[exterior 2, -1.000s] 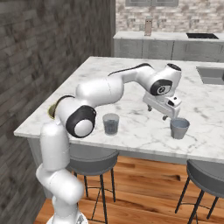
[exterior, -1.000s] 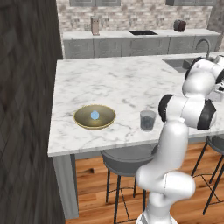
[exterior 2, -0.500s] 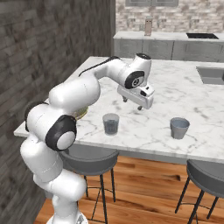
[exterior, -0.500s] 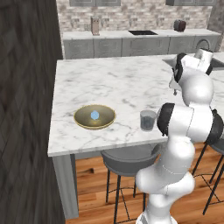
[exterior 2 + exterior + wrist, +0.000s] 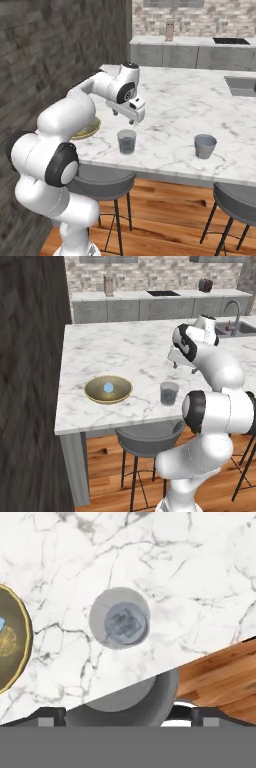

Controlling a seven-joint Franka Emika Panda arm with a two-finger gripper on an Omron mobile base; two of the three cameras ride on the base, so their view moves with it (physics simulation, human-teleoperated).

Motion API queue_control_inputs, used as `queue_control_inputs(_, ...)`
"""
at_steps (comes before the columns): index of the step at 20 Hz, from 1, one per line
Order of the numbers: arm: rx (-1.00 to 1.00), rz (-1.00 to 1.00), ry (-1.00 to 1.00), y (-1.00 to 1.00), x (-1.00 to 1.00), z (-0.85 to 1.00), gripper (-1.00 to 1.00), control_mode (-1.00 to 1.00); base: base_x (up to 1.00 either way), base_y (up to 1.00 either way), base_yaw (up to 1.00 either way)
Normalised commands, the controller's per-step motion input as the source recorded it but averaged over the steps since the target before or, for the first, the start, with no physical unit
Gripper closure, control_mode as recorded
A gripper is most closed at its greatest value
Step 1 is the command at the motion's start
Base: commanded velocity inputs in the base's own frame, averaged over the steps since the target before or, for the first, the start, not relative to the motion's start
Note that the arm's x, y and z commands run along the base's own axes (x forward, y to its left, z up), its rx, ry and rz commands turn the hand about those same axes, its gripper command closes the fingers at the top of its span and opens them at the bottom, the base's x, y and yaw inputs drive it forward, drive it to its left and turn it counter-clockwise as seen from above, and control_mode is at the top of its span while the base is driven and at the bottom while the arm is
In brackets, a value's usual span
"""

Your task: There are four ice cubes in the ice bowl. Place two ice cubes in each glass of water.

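Apparently, the task is being carried past its midpoint. One ice cube (image 5: 108, 387) is being shown in the ice bowl (image 5: 108, 397), toward the counter's left. Pale blocks are seen through the near glass (image 5: 119, 618) from above; their count cannot be told. The far-right glass (image 5: 205, 146) cannot be judged. The gripper (image 5: 127, 114) is being held over the marble, fingers spread, nothing pinched.

Swung leftward across the bench (image 5: 180, 105) — away from the far tumbler (image 5: 205, 146), over to a spot above and just behind the near tumbler (image 5: 127, 141). End effector (image 5: 126, 114) now hanging above that tumbler, fingers spread wide, nothing between them — arm folded back closer to the base.
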Motion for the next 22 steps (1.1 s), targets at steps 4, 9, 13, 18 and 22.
queue_control_inputs(4, 0.0, 0.03, -0.06, 1.0, 0.08, 0.0, -1.0, -1.0, 0.0, 0.0, 0.0)
queue_control_inputs(9, 0.0, 0.03, -0.1, 1.0, 0.14, -0.03, -1.0, -1.0, 0.0, 0.0, 0.0)
queue_control_inputs(13, 0.0, 0.17, -0.16, 1.0, 0.04, -0.36, -1.0, -1.0, 0.0, 0.0, 0.0)
queue_control_inputs(18, -0.06, 0.4, -0.13, 1.0, 0.21, -0.42, -1.0, -1.0, 0.0, 0.0, 0.0)
queue_control_inputs(22, -0.23, 0.48, -0.05, 0.76, 0.26, -0.2, -1.0, -1.0, 0.0, 0.0, 0.0)
